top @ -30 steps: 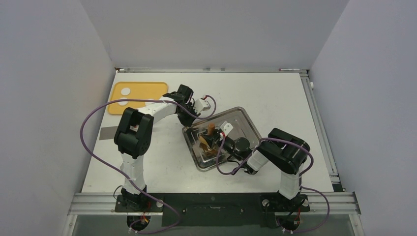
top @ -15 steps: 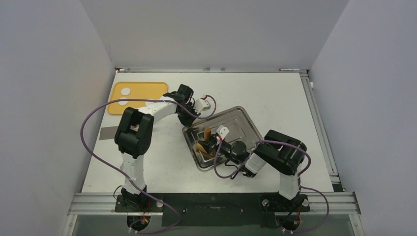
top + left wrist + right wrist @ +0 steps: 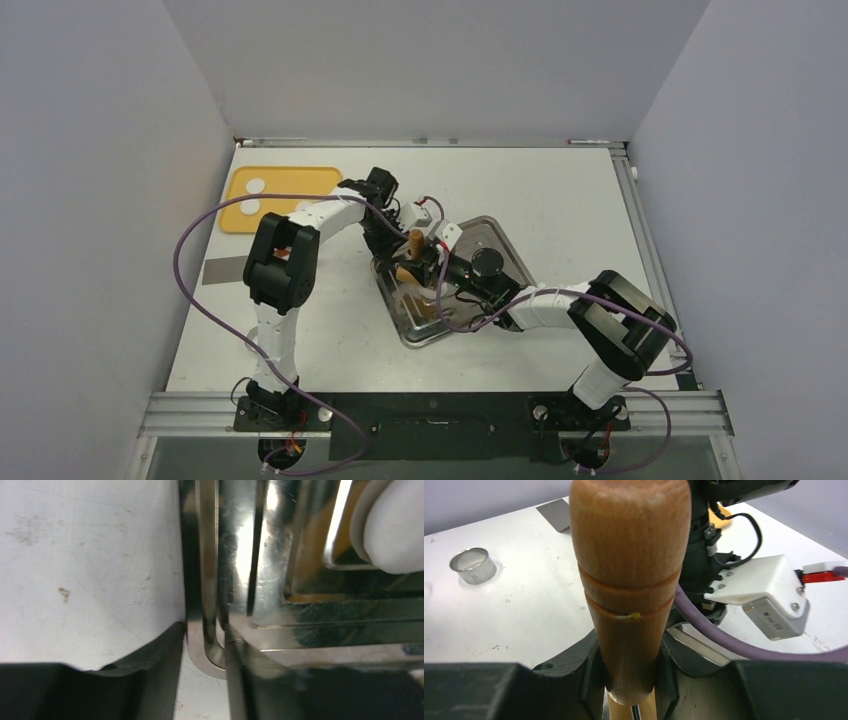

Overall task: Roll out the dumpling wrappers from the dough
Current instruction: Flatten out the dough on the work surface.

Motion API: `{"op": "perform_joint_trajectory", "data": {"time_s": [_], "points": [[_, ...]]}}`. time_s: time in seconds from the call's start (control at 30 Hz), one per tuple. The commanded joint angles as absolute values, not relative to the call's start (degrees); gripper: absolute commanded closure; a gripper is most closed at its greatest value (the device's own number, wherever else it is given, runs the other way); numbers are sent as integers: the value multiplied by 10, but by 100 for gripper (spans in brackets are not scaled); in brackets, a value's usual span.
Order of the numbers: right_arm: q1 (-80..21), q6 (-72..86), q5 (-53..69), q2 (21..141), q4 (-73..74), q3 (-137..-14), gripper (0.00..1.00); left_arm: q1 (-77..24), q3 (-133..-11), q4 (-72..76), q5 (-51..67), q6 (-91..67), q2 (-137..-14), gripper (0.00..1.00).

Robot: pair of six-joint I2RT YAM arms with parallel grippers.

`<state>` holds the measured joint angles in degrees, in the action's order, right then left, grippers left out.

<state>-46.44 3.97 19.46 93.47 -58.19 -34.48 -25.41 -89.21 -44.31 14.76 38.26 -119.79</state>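
Note:
Flat, round white shapes show on the yellow board [image 3: 290, 190] at the far left. My right gripper [image 3: 420, 270] is shut on a wooden rolling pin [image 3: 414, 245] and holds it tilted above the far-left part of the metal tray [image 3: 500, 250]. In the right wrist view the pin's handle [image 3: 631, 580] stands between my fingers [image 3: 589, 680]. My left gripper [image 3: 385, 238] sits at the tray's far-left corner. In the left wrist view the tray rim [image 3: 207, 630] lies between my two dark fingers [image 3: 150, 680], which are opening.
A small shiny metal ring [image 3: 473, 566] stands on the white table, left in the right wrist view. A grey flat patch [image 3: 222, 270] lies at the table's left edge. The left arm's purple cable [image 3: 724, 645] and white camera box [image 3: 764, 597] are right behind the pin.
My right arm has raised the rolling pin a little over the tray's far-left part, close to the left gripper. The left gripper has stayed at the tray corner.

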Motion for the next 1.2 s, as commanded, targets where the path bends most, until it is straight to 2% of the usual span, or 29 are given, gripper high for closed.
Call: {"op": "perform_joint_trajectory", "data": {"time_s": [0.0, 0.1, 0.27, 0.37, 0.47, 0.6, 0.7, 0.83, 0.97, 1.1, 1.17], "points": [[-439, 30, 255, 906, -572, -361, 92, -249, -935, -519, 195, 406, -1209, 63], [-426, 27, 279, 885, -555, -353, 92, -247, -991, -541, 249, 396, -1196, 53], [-411, 14, 303, 849, -509, -344, 92, -244, -1101, -606, 340, 385, -1186, 51], [-392, 31, 322, 851, -526, -332, 92, -229, -1117, -577, 421, 340, -1162, 51], [-376, 48, 335, 866, -562, -325, 92, -210, -1080, -504, 525, 291, -1119, 49], [-361, 58, 363, 897, -603, -338, 92, -208, -958, -373, 628, 265, -1033, 37], [-348, 81, 395, 929, -646, -353, 92, -213, -903, -279, 662, 217, -992, 33], [-338, 125, 425, 969, -733, -350, 92, -232, -882, -295, 668, 278, -968, 30], [-339, 155, 461, 999, -792, -360, 92, -251, -856, -297, 657, 327, -962, 20], [-339, 178, 461, 1014, -828, -363, 92, -251, -845, -318, 668, 376, -967, 21], [-344, 171, 461, 1018, -812, -372, 91, -255, -834, -311, 669, 388, -967, 26]]}}
